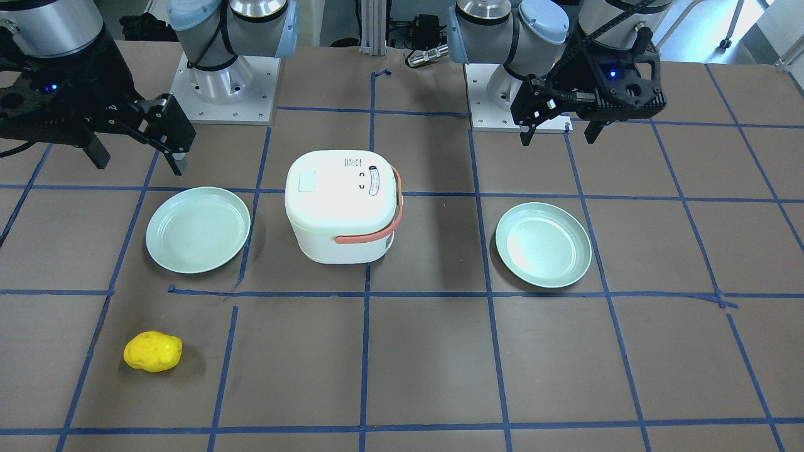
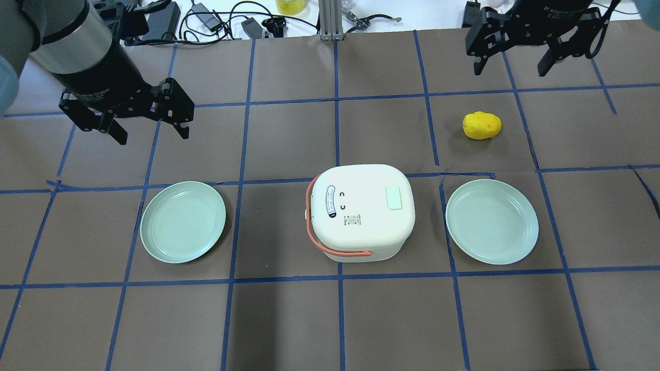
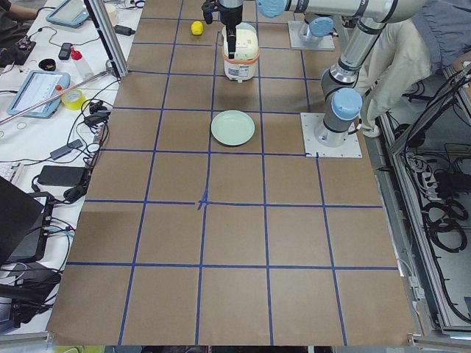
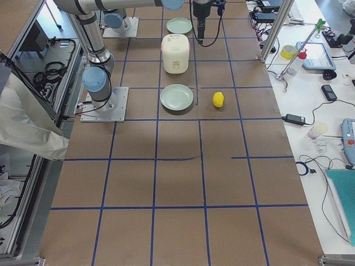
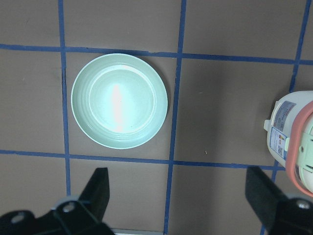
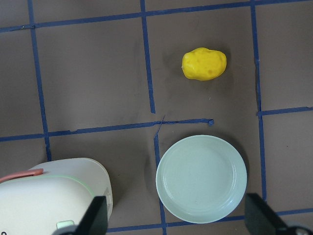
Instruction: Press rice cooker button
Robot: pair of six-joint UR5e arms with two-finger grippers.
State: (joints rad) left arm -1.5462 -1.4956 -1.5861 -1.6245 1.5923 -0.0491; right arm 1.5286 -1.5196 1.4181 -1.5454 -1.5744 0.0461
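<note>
White plastic rice cooker [image 2: 361,211] with a salmon handle [image 2: 308,219] stands upright between two pale green round plates [image 2: 183,221] [image 2: 492,221], its mint square lid button [image 2: 394,198] facing up. Left gripper [image 2: 153,131] and right gripper [image 2: 510,68] hover well apart from it, both spread wide, holding nothing

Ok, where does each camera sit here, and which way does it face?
Front-facing: across the table, faces the robot; left gripper, right gripper, cooker.
Overhead: behind the robot, looking forward and down; both grippers.
Exterior left: table's left end, looking along it; left arm near.
Exterior right: the right end; right arm near.
Left wrist: straight down on left plate; own fingers.
Right wrist: down on potato, right plate; own fingers.
Both wrist views catch the cooker's edge.
</note>
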